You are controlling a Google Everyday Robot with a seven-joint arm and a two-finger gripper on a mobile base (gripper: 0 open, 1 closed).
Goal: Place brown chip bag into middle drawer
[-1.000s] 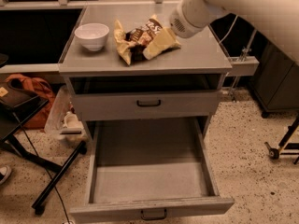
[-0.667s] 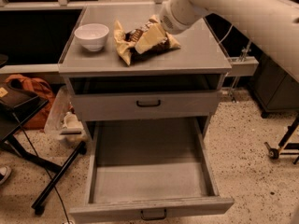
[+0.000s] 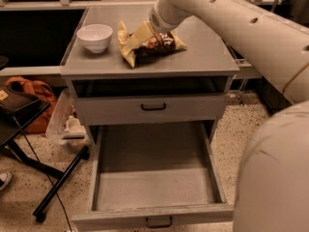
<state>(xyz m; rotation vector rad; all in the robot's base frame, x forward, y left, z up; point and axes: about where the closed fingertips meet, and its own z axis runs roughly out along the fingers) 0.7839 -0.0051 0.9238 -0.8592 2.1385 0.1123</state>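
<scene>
The brown chip bag (image 3: 153, 46) lies crinkled on top of the grey cabinet, with tan-yellow ends, just right of the white bowl (image 3: 95, 36). My gripper (image 3: 140, 34) reaches down from the upper right and sits over the left half of the bag, touching or very close to it. The middle drawer (image 3: 154, 180) is pulled out wide below, and its plain grey floor holds nothing. The shallower drawer front with a black handle (image 3: 153, 108) above it is nearly closed.
My arm (image 3: 231, 13) crosses the upper right, and a large part of it (image 3: 275, 173) fills the lower right corner. A black stand (image 3: 19, 115), an orange bag (image 3: 34, 93) and a plastic bin (image 3: 67, 124) sit on the floor at left.
My gripper has moved left along the chip bag, from its right end to its left half. The bag, bowl and drawers have stayed put.
</scene>
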